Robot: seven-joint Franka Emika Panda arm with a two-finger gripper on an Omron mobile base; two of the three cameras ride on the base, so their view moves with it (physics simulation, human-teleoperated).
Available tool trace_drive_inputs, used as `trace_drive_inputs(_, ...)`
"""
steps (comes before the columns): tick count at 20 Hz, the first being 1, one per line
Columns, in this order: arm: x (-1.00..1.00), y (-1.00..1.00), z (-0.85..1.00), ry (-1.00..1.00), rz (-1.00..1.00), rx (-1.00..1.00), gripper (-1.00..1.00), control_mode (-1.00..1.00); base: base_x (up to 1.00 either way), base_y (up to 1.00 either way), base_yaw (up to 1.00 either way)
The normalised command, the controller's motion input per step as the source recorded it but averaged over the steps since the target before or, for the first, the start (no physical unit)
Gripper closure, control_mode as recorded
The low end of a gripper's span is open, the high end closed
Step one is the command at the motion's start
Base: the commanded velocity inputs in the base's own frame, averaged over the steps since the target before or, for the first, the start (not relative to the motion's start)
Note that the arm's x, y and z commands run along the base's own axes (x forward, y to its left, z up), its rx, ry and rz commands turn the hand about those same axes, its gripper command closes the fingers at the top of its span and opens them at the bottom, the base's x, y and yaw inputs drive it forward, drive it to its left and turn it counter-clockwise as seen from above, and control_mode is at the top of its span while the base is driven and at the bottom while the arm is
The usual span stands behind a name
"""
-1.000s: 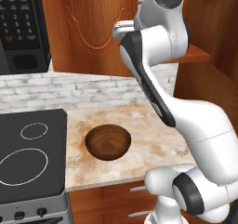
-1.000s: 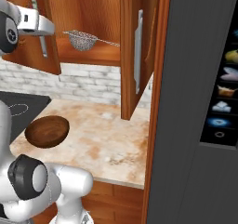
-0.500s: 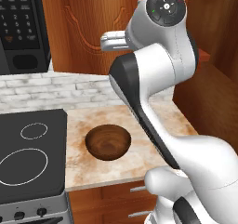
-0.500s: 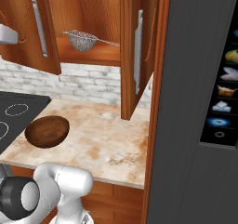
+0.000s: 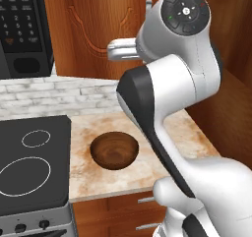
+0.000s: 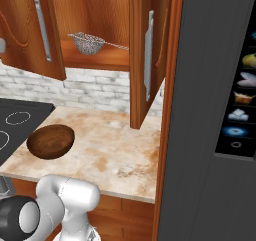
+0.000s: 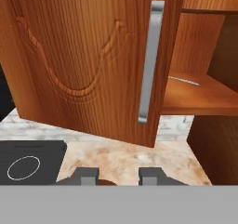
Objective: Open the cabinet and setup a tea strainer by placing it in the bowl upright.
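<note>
1 cabinet (image 6: 95, 32) is seen, reddish-brown, its 2 doors swung open. 1 dark wooden bowl (image 6: 50, 141) is set on the table (image 6: 115, 150). 1 grey mesh tea strainer (image 6: 89, 43) is kept on the cabinet shelf. The gripper (image 7: 115, 177) is parted slightly, with nothing held.

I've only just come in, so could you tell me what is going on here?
A white robot arm is working at a wooden wall cabinet above a kitchen counter. Both cabinet doors stand open, and the fingers are empty, pointed at the left door's silver handle without touching it. A small mesh tea strainer sits on the shelf inside. A dark wooden bowl waits on the counter beside the stove, with nothing in it yet.
</note>
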Motion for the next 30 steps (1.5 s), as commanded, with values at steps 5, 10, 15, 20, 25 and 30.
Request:
trace_drive_inputs(5,-0.11,-0.48,-0.10,0.00,0.00,0.21,-1.00,-1.00,0.00,0.00,0.00)
trace_drive_inputs(10,-0.03,-0.79,-0.09,0.01,-0.02,0.61,-1.00,-1.00,0.00,0.00,0.00)
trace_drive_inputs(15,-0.10,-0.35,-0.01,0.14,-0.03,0.42,-1.00,-1.00,0.00,0.00,0.00)
trace_drive_inputs(20,0.00,-0.07,-0.12,0.08,-0.17,0.19,-1.00,-1.00,0.00,0.00,0.00)
trace_drive_inputs(25,0.01,-0.27,-0.25,0.09,-0.33,0.23,-1.00,-1.00,0.00,0.00,0.00)
trace_drive_inputs(30,0.14,-0.29,-0.31,0.09,-0.21,0.35,-1.00,-1.00,0.00,0.00,0.00)
